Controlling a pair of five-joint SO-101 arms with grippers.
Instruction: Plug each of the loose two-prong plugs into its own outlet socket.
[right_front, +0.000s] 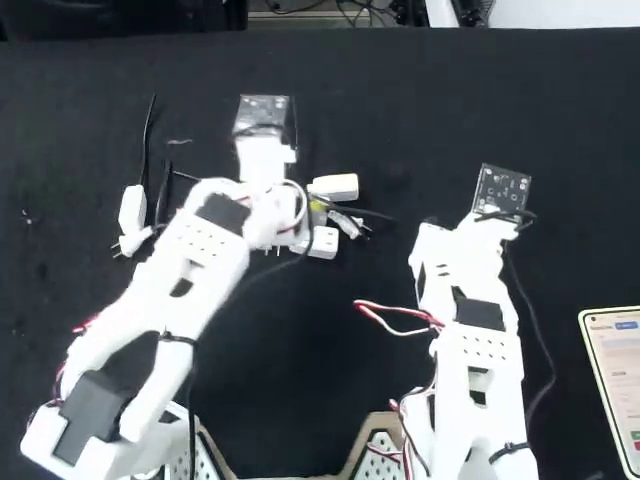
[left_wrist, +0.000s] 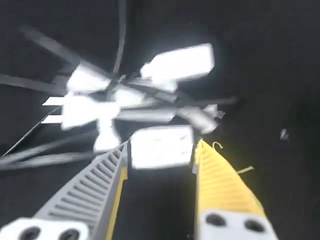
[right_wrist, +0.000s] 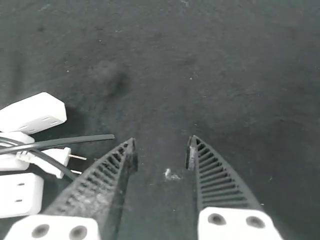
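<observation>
A cluster of white socket blocks, plugs and black cords (right_front: 315, 225) lies mid-table. My left gripper (left_wrist: 161, 147) is at that cluster, its grey and yellow fingers part open above a white socket block (left_wrist: 161, 145). That block shows at the arm's tip (right_front: 322, 241). Another socket block (right_front: 335, 186) lies just behind it. A loose white two-prong plug (right_front: 130, 212) lies far left, its cord running back. My right gripper (right_wrist: 160, 152) stands open over bare mat. Beside it lie socket blocks (right_wrist: 32, 114) (right_wrist: 17, 195) and a plug (right_wrist: 57, 156) with bare prongs.
The table is covered by a black mat (right_front: 420, 110). A phone (right_front: 615, 380) lies at the right edge. The right arm (right_front: 470, 300) stands to the right of the cluster. Thin black cords (right_front: 150, 140) trail at the back left.
</observation>
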